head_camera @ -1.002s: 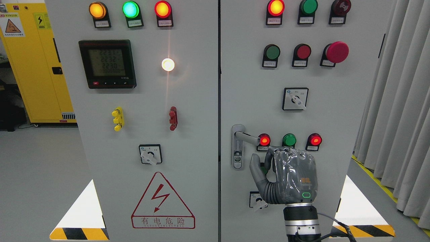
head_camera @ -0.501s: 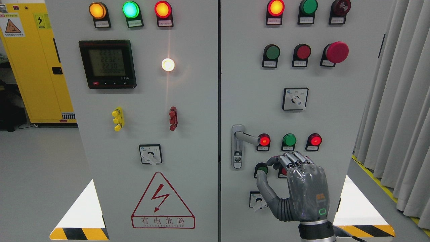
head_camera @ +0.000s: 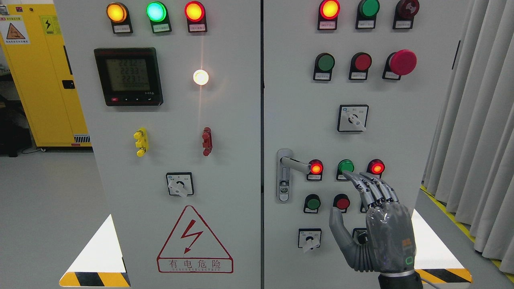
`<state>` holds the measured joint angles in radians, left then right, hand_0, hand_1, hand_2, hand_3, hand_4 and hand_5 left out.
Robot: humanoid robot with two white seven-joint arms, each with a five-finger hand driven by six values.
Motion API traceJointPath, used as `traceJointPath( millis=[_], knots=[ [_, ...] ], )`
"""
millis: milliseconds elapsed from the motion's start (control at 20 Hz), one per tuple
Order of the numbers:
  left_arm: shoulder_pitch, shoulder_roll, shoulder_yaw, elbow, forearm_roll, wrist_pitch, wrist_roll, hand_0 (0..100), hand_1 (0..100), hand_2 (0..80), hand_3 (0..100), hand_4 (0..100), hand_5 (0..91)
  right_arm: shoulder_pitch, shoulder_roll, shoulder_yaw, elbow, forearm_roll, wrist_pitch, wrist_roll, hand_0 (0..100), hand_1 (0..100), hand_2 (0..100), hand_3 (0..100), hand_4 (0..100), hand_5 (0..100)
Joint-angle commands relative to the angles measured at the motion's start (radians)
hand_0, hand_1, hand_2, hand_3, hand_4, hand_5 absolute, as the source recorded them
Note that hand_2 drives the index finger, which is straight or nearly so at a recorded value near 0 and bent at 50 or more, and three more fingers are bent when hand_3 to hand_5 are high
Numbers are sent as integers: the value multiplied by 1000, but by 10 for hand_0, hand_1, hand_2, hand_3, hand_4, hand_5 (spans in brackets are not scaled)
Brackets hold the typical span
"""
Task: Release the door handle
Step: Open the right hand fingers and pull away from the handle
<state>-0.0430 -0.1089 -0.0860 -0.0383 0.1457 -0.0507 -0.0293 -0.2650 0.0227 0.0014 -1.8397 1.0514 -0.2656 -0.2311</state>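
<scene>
Nearest the camera, the right hand (head_camera: 371, 218) rose from the bottom edge at the right, its back turned toward the viewer. Its four fingers (head_camera: 371, 188) were stretched out almost straight, fanned up and to the left, and the thumb (head_camera: 339, 226) stood out to the side; it held nothing. The fingertips lay in front of the cabinet's right door (head_camera: 341, 132), just beneath the green button (head_camera: 345, 166) in the row of three lit lamps, though whether they touched the panel could not be told. The left hand was not in view.

Beyond the hand, the door handle (head_camera: 294, 162) stuck out to the right from its metal plate (head_camera: 284, 175) near the door's left edge, its tip just beside the lit red button (head_camera: 316, 167). The handle stood well apart from the hand, with a dark green button (head_camera: 312, 203) and a dark red button (head_camera: 341, 202) in the space between them.

Judged from this, the release itself looked finished: the grip was open and clear of the lever. The next move would call for drawing the arm back and down, away from the panel, with care that the spread fingers brushed none of the buttons or the small switch (head_camera: 309, 239) low on the door.
</scene>
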Motion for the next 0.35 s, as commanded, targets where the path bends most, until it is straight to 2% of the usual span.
traceJointPath(
  millis=[0,301],
  knots=[
    [0,0,0,0,0,0,0,120,556,0,0,0,0,4,11,-34,-9,-24,-3,7,685,232,0,0,0,0],
    [0,0,0,0,0,0,0,120,556,0,0,0,0,4,19,-27,-9,-24,-30,10,679,227,0,0,0,0]
  ],
)
